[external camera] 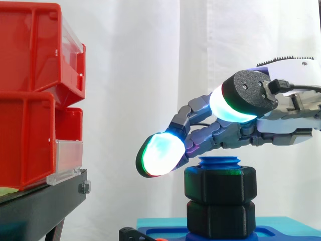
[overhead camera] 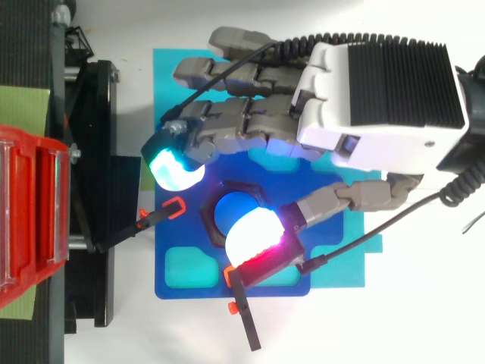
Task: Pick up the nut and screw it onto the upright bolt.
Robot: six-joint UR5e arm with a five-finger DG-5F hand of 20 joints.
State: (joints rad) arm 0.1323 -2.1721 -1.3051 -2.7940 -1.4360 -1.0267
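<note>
Over the middle of the white tabletop (overhead camera: 424,326), the robot's hand (overhead camera: 379,91) reaches in from the right edge and hovers above the black nut (external camera: 220,183). The nut sits on the upright blue bolt (external camera: 219,161), with the bolt's tip standing just proud of it. The fingers (external camera: 210,135) are loosely extended and hold nothing: one glowing pad (external camera: 160,153) hangs just beside the nut's upper corner, on the side toward the red bins (external camera: 30,100), while the thumb's pad (external camera: 235,105) rides well above the nut. Below the nut a second black hexagonal collar (external camera: 220,218) meets the dark blue base plate (overhead camera: 170,235), which lies on a cyan sheet (overhead camera: 337,265) beside the black stand (external camera: 40,206). Two thin black rods with orange tips (overhead camera: 174,206) lie on the plate near the bolt. The nut looks to be on the thread already, though whether it is run fully down cannot be told, so the work at hand appears to be taking a fresh hold for another turn. The risks lie in that hold. Pads closing at uneven heights could tip the nut and bind the thread. A grip on the corners rather than the flats could slip, so the hand would turn without the nut. A wide sweep of the fingers could also catch the orange-tipped rods.
</note>
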